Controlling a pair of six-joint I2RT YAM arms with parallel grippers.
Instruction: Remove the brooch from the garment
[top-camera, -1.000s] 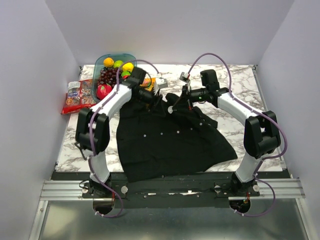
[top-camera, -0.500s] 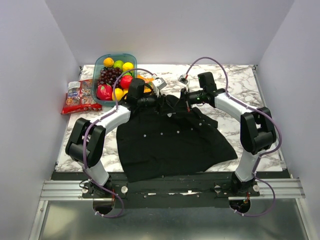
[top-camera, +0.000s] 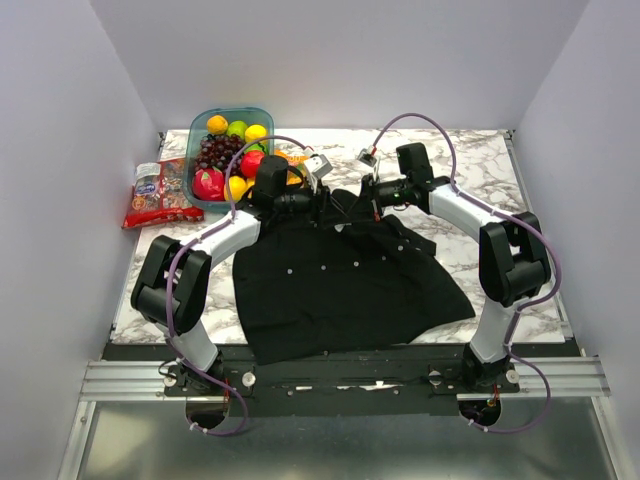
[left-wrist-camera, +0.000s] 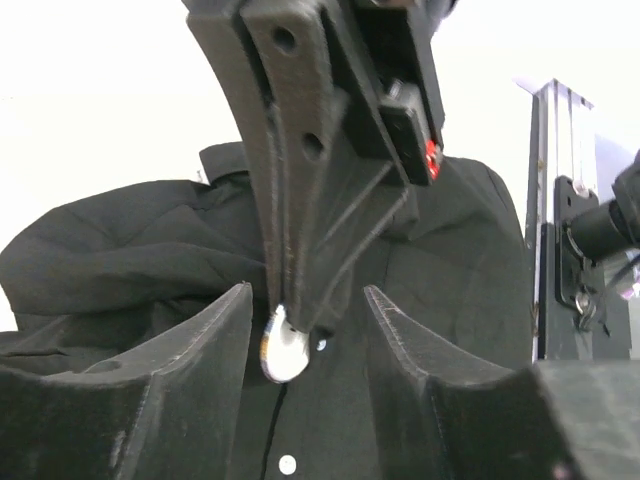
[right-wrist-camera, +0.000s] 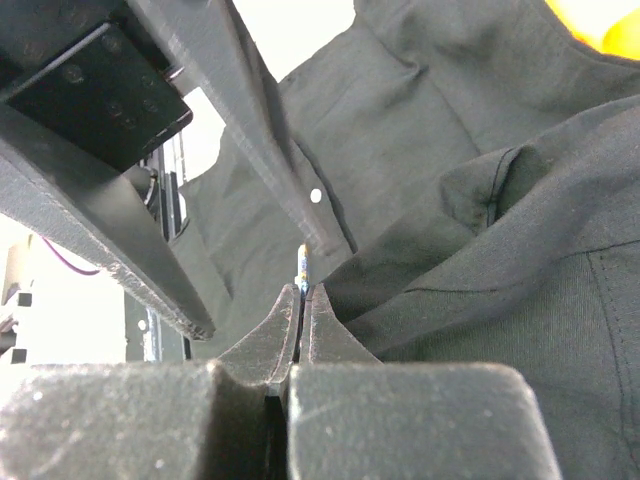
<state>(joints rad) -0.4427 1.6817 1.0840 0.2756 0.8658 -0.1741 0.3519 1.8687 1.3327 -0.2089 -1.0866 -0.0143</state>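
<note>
Marble table (top-camera: 480, 160) under black garment (top-camera: 340, 280): right fingers (right-wrist-camera: 268, 348) pinch the brooch (left-wrist-camera: 285, 347), left fingers (left-wrist-camera: 190, 352) open beside it

Both arms look like the same build to me. The left arm (top-camera: 228, 232) and right arm (top-camera: 462, 208) have glossy white link shells and chunky black joint housings (top-camera: 188, 268). I see a thin purple cable (top-camera: 400, 122) looped along each, and a small grey camera block (top-camera: 368, 155) at the wrist. Both are mounted on a flat black base plate (top-camera: 400, 378). The jaws are matte black plastic, wedge-shaped, with a rough printed texture. The right jaws' side plate has round screw holes (left-wrist-camera: 284, 40) and a small red marking (left-wrist-camera: 431, 157).
</note>
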